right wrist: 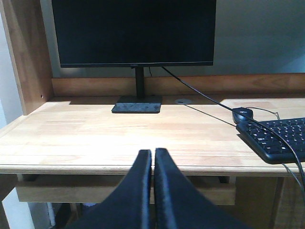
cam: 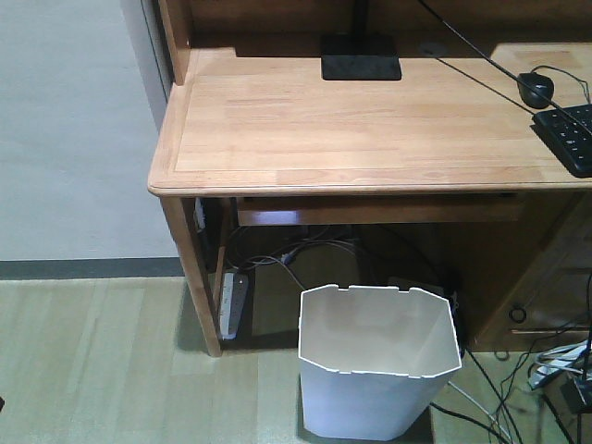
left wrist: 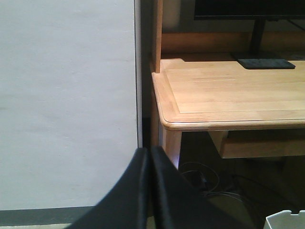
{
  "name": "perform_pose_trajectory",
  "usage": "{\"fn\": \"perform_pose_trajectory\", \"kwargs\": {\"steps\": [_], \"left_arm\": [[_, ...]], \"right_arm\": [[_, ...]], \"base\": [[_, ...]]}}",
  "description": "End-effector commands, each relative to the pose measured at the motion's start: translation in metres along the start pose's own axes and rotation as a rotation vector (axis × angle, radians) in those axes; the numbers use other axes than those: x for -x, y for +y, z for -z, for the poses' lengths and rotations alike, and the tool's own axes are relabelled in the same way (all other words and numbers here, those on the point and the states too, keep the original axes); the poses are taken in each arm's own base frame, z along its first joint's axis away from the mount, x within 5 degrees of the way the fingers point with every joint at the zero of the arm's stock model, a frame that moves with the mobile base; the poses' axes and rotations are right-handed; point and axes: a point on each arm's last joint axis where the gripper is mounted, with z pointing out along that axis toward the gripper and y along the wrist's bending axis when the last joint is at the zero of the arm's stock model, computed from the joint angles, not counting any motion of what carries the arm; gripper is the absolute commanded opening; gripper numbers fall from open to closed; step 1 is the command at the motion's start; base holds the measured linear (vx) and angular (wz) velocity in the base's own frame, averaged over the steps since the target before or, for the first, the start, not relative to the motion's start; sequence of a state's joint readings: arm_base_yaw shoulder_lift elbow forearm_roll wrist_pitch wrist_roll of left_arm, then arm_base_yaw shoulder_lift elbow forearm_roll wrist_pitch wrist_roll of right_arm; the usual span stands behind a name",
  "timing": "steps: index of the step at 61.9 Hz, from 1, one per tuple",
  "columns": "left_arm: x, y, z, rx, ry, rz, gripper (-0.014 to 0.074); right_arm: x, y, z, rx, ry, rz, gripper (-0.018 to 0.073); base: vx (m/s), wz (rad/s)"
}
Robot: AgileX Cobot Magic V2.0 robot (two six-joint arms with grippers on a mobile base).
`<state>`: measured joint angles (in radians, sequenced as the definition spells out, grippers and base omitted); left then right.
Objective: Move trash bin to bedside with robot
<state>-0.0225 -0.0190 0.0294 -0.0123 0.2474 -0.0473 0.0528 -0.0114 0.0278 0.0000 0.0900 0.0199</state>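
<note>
Wooden desk (right wrist: 95,136) seen just ahead of the right claw (right wrist: 153,151), monitor (right wrist: 133,31) set beyond, pale wall (left wrist: 66,95) seen left of the left claw (left wrist: 148,150)

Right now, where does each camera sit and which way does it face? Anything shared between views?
Front view: above desk height, tilted down at the desk and the trash bin on the floor; no robot body shows.
Left wrist: behind the closed left claw, facing the desk's left corner and the wall.
Right wrist: behind the closed right claw, just above desktop height, facing the monitor and keyboard.
Shared: desk in all three; trash bin rim also in the left wrist view.
</note>
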Motion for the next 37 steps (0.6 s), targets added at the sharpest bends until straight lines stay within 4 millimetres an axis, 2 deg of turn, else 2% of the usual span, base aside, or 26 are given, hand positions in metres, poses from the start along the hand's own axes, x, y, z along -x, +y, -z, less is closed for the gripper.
{"fn": "perform_pose_trajectory", "kwargs": {"steps": [1,37], "left_arm": [[-0.0025,-0.0001,-0.0016,-0.009,-0.053,0.012,-0.0006],[-0.0025,-0.0001,-0.0016,-0.009,-0.053,0.012,-0.0006]], "right_arm": [[0.0011,-0.0003,0.0003,-0.004,-0.067,0.007,-0.0011],[0.0011,-0.0003,0.0003,-0.004,-0.067,0.007,-0.0011]], "base": [[0.00,0.00],[0.00,0.00]]}}
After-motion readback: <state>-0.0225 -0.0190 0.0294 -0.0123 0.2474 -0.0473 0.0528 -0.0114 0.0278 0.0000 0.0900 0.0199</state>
